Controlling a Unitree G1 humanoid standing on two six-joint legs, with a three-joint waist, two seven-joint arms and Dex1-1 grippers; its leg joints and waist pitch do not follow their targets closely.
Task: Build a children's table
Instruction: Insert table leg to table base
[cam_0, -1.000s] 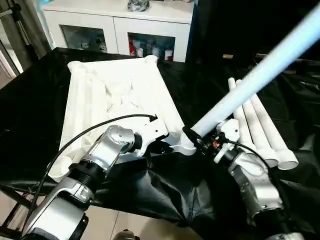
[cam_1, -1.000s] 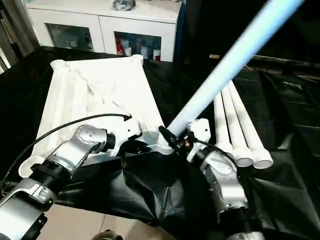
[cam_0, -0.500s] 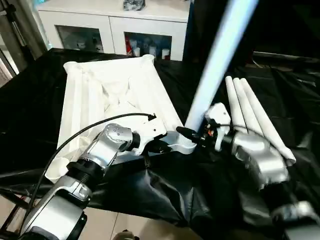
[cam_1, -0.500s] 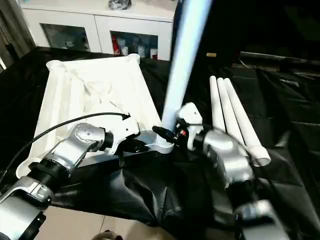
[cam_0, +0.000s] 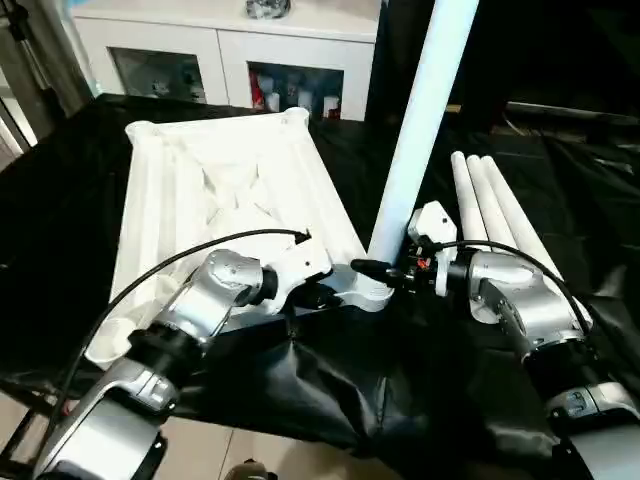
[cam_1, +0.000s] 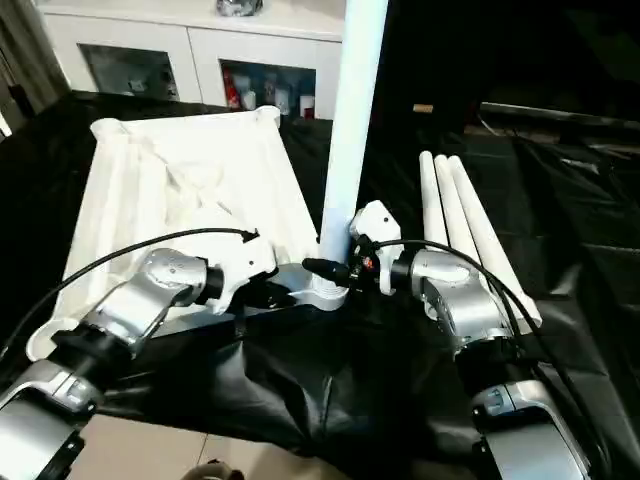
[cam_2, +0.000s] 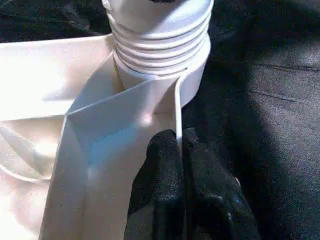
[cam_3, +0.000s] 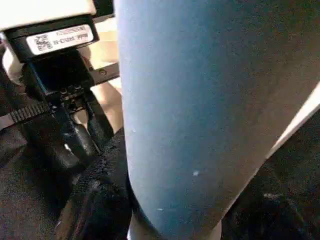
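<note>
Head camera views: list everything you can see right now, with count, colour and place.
tabletop: 1, white, upside down on the black cloth, ribbed underside up.
upright leg: 1, white, standing in the tabletop's near right corner socket.
spare legs: 3, white, lying side by side on the cloth, right of the tabletop.
black cloth: 1, draped over the work table.
cabinet: 1, white, glass doors, behind the table.
left gripper: 1, black, shut on the tabletop's rim by the socket.
right gripper: 1, black, closed around the upright leg's base.
</note>
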